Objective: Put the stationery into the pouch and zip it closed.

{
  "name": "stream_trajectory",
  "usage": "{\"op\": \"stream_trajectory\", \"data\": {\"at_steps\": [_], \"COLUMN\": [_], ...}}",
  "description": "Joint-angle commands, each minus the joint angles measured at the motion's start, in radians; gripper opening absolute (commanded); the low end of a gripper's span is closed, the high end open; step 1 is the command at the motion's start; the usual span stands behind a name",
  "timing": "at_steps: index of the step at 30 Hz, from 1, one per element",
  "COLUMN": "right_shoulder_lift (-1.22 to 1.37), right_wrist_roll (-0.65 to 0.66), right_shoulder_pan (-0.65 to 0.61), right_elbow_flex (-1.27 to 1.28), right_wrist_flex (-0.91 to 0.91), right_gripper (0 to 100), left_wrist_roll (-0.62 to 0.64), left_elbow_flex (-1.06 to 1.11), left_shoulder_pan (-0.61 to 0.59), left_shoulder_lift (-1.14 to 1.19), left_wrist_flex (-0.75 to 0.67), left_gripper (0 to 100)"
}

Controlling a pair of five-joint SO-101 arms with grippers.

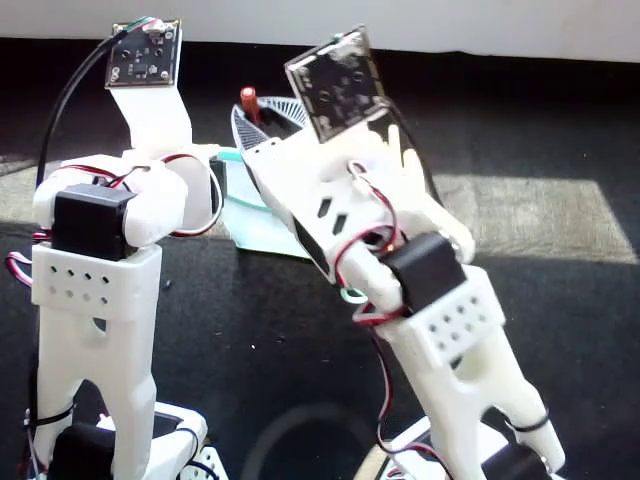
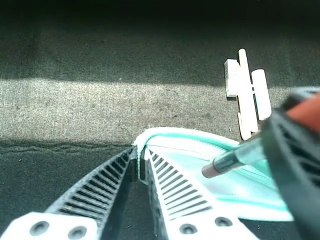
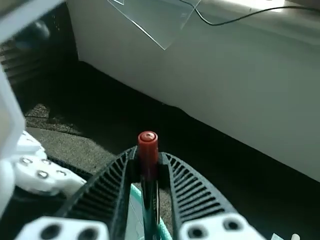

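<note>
The mint-green pouch (image 2: 250, 192) lies flat on the dark mat, and part of it shows between the two arms (image 1: 262, 225). My left gripper (image 2: 139, 152) is shut on the pouch's rim at its corner. My right gripper (image 3: 148, 167) is shut on a pen (image 3: 148, 145) with a red cap (image 1: 248, 97), holding it upright and tilted above the pouch. The pen's lower end (image 2: 227, 162) points down at the pouch mouth, touching or just over the fabric; I cannot tell which. The black fingers (image 1: 268, 118) of the right gripper stand over the pouch.
Several separate pale pieces of stationery lie side by side on the mat beyond the pouch. A white wall (image 3: 240, 85) runs along the far side of the table. Both arm bases (image 1: 95, 330) fill the near side.
</note>
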Motion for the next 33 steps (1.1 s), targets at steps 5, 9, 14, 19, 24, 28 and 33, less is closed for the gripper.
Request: {"op": "stream_trajectory", "data": {"at_steps": [5,9,14,19,24,28,33], "right_shoulder_lift": [-0.015,-0.036,-0.05,-0.051,-0.039,0.002,0.229], "right_wrist_roll": [-0.006,-0.006,-0.006,-0.002,-0.005,-0.006,-0.006], "right_shoulder_pan": [0.01,0.013,0.015,0.019,0.234,0.47,0.59], "right_elbow_flex": [0.079,0.002,-0.143,-0.239,-0.312,-0.249,-0.056], "right_wrist_flex": [0.031,0.125,0.165,0.165,0.157,0.156,0.105], "right_gripper": [12.4,18.6,17.6,17.6,17.6,17.6,10.9], "left_wrist_roll": [0.009,0.009,0.009,0.009,0.009,0.009,0.006], "left_elbow_flex": [0.002,0.005,0.005,0.005,0.005,0.005,0.005], "left_shoulder_pan": [0.018,0.018,0.018,0.018,0.015,0.013,0.012], "left_shoulder_lift": [0.004,0.01,0.012,0.012,0.012,0.012,0.01], "left_wrist_flex": [-0.003,-0.005,-0.005,-0.005,-0.005,-0.005,-0.005], "left_gripper": [1,1,1,1,1,1,1]}}
